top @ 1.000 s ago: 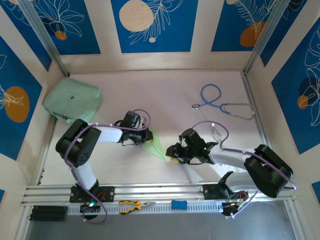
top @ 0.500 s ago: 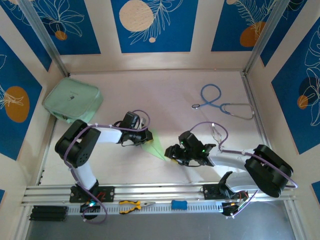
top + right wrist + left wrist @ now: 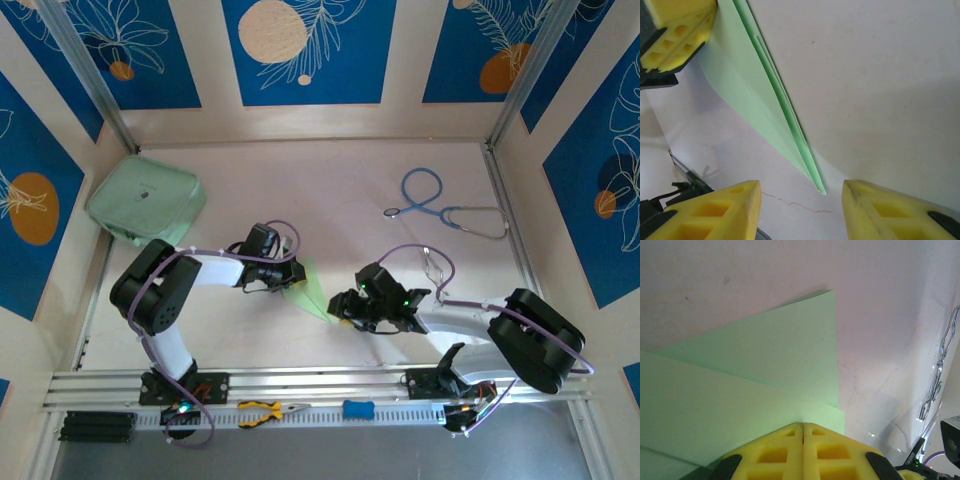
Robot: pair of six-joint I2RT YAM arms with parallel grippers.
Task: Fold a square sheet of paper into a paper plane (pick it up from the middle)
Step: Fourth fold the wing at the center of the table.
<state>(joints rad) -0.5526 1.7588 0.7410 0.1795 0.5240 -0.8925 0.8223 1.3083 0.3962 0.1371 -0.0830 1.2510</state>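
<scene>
Partly | paper plane (image 3: 752,90) tail hidden under left claw (image 3: 803,426) | nose visible

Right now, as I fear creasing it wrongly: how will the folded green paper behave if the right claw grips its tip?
Probably thin and light: the left claw presses on the folded green paper with jaws shut. Its layered tip looks stiffer than one sheet, yet likely bends easily.

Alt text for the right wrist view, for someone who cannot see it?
A folded light-green paper rests on the white table, its sharp tip pointing between the open yellow fingers of the right pincer. At top left, the shut left pincer meets its far end.
</scene>
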